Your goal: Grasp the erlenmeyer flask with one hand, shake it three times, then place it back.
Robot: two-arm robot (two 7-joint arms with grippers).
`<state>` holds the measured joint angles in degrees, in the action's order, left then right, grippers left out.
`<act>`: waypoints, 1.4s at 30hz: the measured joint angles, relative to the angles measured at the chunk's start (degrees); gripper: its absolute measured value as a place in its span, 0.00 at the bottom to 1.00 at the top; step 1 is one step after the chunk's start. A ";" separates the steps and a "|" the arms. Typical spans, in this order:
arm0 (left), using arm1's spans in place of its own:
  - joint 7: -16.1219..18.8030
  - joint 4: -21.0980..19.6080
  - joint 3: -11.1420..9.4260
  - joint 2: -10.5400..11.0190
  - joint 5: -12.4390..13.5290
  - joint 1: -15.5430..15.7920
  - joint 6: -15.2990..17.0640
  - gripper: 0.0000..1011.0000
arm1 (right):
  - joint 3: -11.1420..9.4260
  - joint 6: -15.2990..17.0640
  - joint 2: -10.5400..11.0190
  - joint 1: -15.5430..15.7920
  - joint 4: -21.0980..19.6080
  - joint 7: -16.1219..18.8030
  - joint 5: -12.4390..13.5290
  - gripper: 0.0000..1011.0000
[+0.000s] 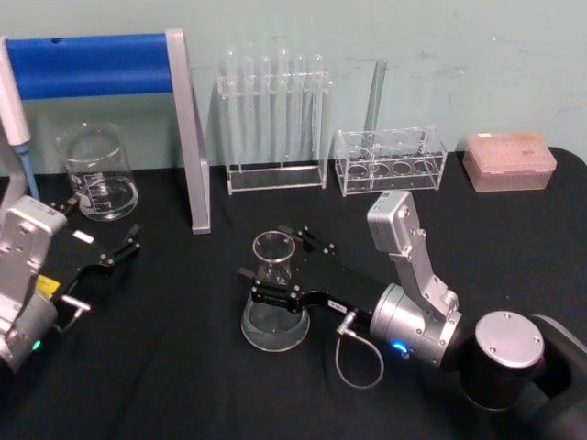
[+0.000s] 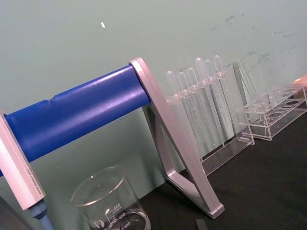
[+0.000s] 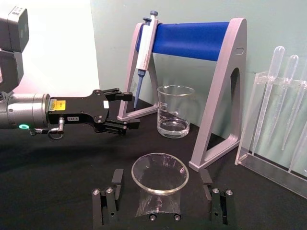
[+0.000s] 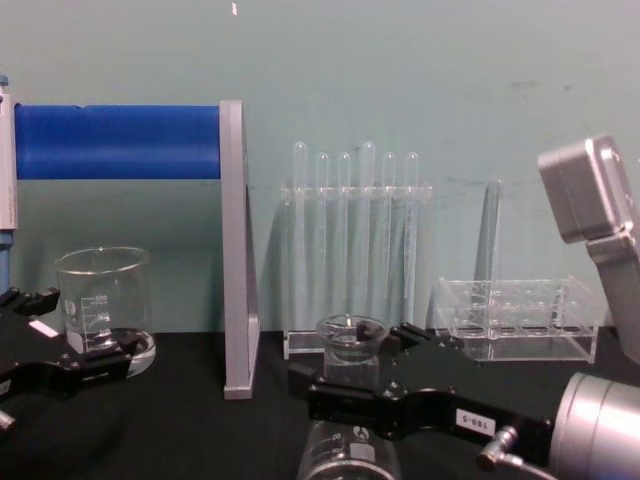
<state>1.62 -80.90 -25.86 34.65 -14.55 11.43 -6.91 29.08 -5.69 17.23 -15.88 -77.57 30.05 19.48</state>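
A: What is on the left?
B: The left gripper [image 3: 129, 109], fingers parted and empty, sits parked beside a beaker [image 1: 99, 174].
A: And the erlenmeyer flask [image 1: 274, 302]?
B: Upright, mid-table. The right gripper [image 1: 266, 254] has its spread fingers either side of the neck, not touching, apparently lined up to close.

**Colours.** The flask [image 1: 273, 323] was clear glass with white printed marks. The beaker [image 1: 99, 174] was likewise clear, with a white scale. The cloth [image 1: 183, 385] was plain black. The wall [image 1: 440, 55] was pale green with faint dark scuffs. The stand [image 1: 92, 64] had a bright blue bar between silver-grey end frames. The pipette [image 3: 145, 52] was white with a dark blue cap and a blue lower shaft. The tubes [image 1: 275, 92] and racks [image 1: 390, 170] were colourless and transparent, and the box [image 1: 509, 160] was pale pink. The right gripper [image 1: 268, 255] was black with a white label, on a silver-grey wrist showing a blue light. The left gripper [image 3: 130, 109], also black, carried white and yellow labels, and its grey wrist showed a green light.
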 joint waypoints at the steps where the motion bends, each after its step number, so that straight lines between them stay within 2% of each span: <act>1: 0.00 0.00 0.00 0.00 0.00 0.00 0.00 0.99 | -0.01 0.00 0.00 0.00 -0.01 0.00 0.01 0.95; 7: 0.00 0.00 0.00 0.00 0.00 0.00 0.00 0.99 | -0.04 -0.01 0.00 0.01 -0.03 -0.02 0.04 0.85; 9: 0.00 0.00 0.00 0.00 0.00 0.00 0.00 0.99 | -0.05 -0.01 0.00 0.01 -0.04 -0.03 0.05 0.76; 11: 0.00 0.00 0.00 0.00 0.00 0.00 0.00 0.99 | -0.05 -0.01 0.00 0.01 -0.04 -0.03 0.06 0.73; 12: 0.00 0.00 0.00 0.00 0.00 0.00 0.00 0.99 | -0.04 -0.01 0.00 0.01 -0.04 -0.03 0.06 0.66; 19: 0.00 0.00 0.00 0.00 0.00 0.00 0.00 0.99 | -0.04 -0.02 0.00 0.02 -0.04 -0.03 0.06 0.45; 31: 0.00 0.00 0.00 0.00 0.00 0.00 0.00 0.99 | -0.06 0.13 0.57 0.02 -0.96 0.04 -0.05 0.44; 42: 0.00 0.00 0.00 0.00 0.00 0.00 0.00 0.99 | -0.88 2.33 2.22 -0.05 -6.94 -0.10 0.96 0.44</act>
<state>1.62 -80.90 -25.86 34.65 -14.55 11.43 -6.91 28.20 -3.35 19.44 -15.94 -84.51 29.96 20.44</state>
